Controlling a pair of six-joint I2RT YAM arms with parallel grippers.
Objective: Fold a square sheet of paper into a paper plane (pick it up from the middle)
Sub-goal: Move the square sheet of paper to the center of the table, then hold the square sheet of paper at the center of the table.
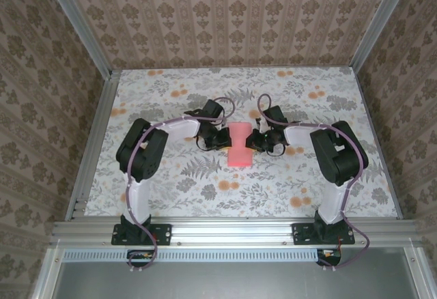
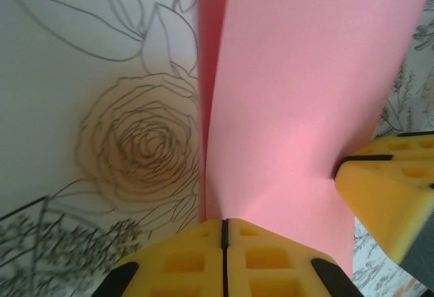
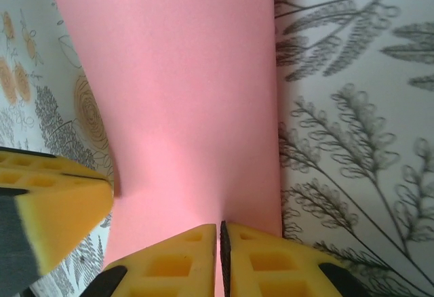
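The square sheet of paper (image 1: 239, 150) is salmon-pink and reads as a narrow upright rectangle at the table's middle, between both grippers. My left gripper (image 1: 227, 138) pinches its left edge. In the left wrist view the yellow jaws (image 2: 224, 224) are pressed together at the paper's (image 2: 298, 107) near edge, and a doubled darker strip runs along its left side. My right gripper (image 1: 252, 140) holds the opposite edge. In the right wrist view its jaws (image 3: 220, 228) are closed, with the pink paper (image 3: 183, 107) caught between them. Each wrist view also shows the other gripper's yellow finger (image 2: 390, 182) (image 3: 54, 209) touching the sheet.
The floral tablecloth (image 1: 171, 190) covers the table. Aluminium rails (image 1: 232, 231) run along the near edge and up both sides, and wallpapered walls close in the back and sides. Both arms bend inward toward the centre.
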